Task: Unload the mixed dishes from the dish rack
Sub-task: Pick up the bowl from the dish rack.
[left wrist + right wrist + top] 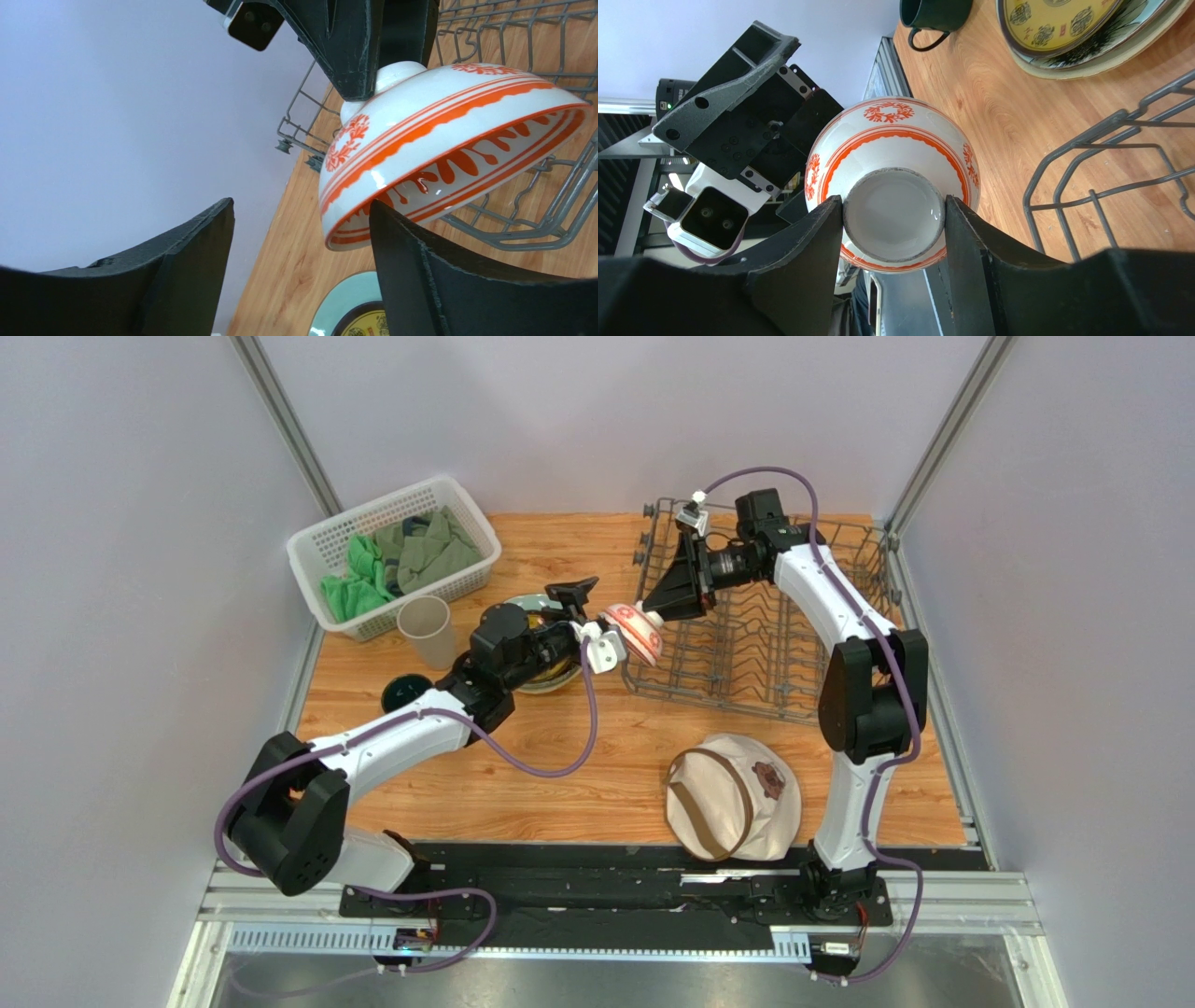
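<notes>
The red-orange-and-white patterned bowl [640, 633] hangs tilted in the air at the left edge of the dish rack [765, 637]. My right gripper [894, 210] is shut on the bowl's [892, 147] white foot ring, one finger on each side. My left gripper [302, 204] is open beside the bowl's open side. The bowl's lower rim reaches between its fingers, and the right finger [456, 280] covers part of that rim. The left finger stands well apart from the bowl. The rack's wires [554, 224] lie behind the bowl.
A stack of plates [540, 669] sits under the left arm, with the yellow-patterned plate [1060, 21] on top. The dark green mug [407, 693] and beige tumbler [425, 630] stand to the left. A white basket [393, 553] holds cloths at back left. A beige hat [730, 795] lies near the front.
</notes>
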Controlling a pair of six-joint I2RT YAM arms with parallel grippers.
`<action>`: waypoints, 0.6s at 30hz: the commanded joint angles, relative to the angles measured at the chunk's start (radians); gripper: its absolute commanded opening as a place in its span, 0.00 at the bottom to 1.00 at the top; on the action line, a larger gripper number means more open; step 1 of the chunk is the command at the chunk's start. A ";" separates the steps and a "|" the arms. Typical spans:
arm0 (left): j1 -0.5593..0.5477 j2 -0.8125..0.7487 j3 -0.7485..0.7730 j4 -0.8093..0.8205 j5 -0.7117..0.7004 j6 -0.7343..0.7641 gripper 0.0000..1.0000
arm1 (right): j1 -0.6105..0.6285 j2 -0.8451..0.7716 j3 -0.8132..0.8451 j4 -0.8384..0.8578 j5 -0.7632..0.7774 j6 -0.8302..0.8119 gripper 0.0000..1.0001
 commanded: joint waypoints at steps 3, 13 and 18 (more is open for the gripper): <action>-0.012 -0.014 0.039 -0.030 0.036 -0.027 0.61 | 0.027 -0.014 0.062 -0.103 -0.082 -0.099 0.00; -0.016 -0.042 0.049 -0.115 0.095 -0.077 0.31 | 0.051 0.010 0.090 -0.172 -0.094 -0.168 0.00; -0.018 -0.054 0.049 -0.126 0.091 -0.108 0.00 | 0.056 0.020 0.100 -0.201 -0.094 -0.191 0.00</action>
